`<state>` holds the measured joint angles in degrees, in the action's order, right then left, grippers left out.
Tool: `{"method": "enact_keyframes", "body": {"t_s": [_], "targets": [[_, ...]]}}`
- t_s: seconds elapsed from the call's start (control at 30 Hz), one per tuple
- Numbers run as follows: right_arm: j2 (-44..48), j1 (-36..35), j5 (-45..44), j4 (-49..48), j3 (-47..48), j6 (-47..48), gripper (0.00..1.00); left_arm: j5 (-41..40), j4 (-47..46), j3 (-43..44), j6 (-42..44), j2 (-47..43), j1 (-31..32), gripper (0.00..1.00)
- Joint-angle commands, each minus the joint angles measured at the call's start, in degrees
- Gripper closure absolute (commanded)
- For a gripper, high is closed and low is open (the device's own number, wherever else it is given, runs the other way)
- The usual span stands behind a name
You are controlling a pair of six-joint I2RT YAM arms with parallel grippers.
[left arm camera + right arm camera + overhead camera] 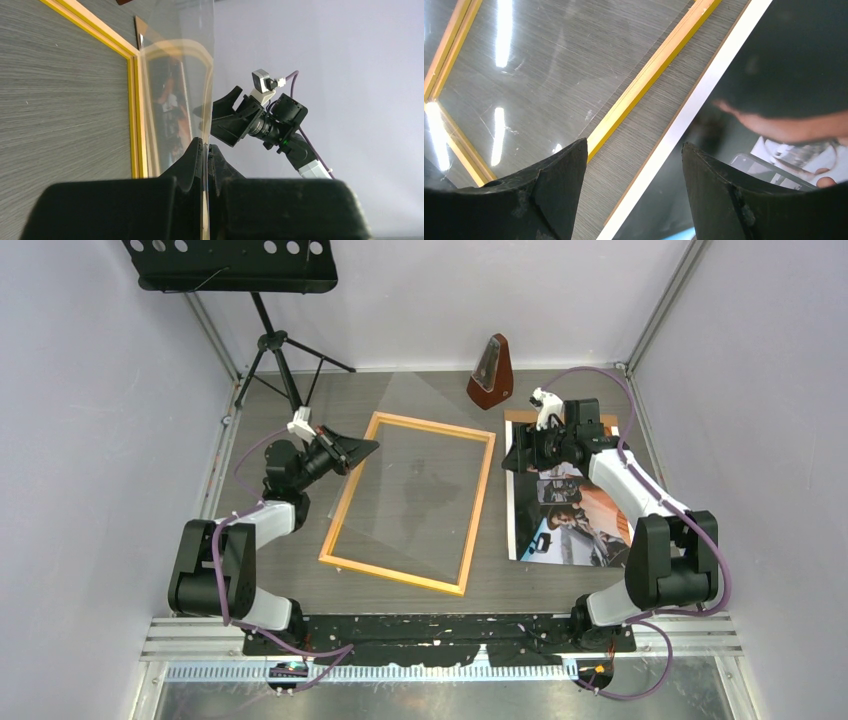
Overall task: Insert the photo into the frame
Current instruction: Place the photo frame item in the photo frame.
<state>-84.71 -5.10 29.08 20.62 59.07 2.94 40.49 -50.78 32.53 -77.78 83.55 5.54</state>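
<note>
The left gripper (356, 450) is clamped shut on the edge of a clear sheet (420, 475). In its wrist view the two fingers (192, 162) press together on the sheet (175, 75), which shows almost edge-on between them. The sheet tilts up from the table (290, 540) and leans over the frame (390, 575), its left edge raised in the left gripper and its right side low.

The right gripper (520, 453) is spread wide and holds nothing. In its wrist view the gripper (634, 146) hangs above the strip of bare table between the frame's right side (649, 75) and the photo's white border (684, 120), with one finger (556, 192) toward the frame and the other over the photo (774, 60).

The frame lies flat in the middle of the table. The photo (570, 525) lies flat just to its right, apart from it and outside it, partly under the right arm.

At the back a brown metronome (491, 373) stands beyond the frame's far right corner. A black music stand (235, 265) stands at the back left, its tripod behind the left gripper.
</note>
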Motion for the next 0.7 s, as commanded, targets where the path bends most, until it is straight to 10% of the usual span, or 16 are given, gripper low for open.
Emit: {"method": "enact_keyframes", "body": {"t_s": [0.0, 0.67], "targets": [[2.9, 0.3, 0.7, -2.4, -0.7, 0.4, 0.25, -0.9, -4.8, -0.1, 0.4, 0.0, 0.2, 1.00], [3.3, 0.4, 0.9, -3.6, -1.9, 0.0, 0.25, -0.6, -3.1, -1.1, 1.4, -0.3, 0.2, 1.00]]}}
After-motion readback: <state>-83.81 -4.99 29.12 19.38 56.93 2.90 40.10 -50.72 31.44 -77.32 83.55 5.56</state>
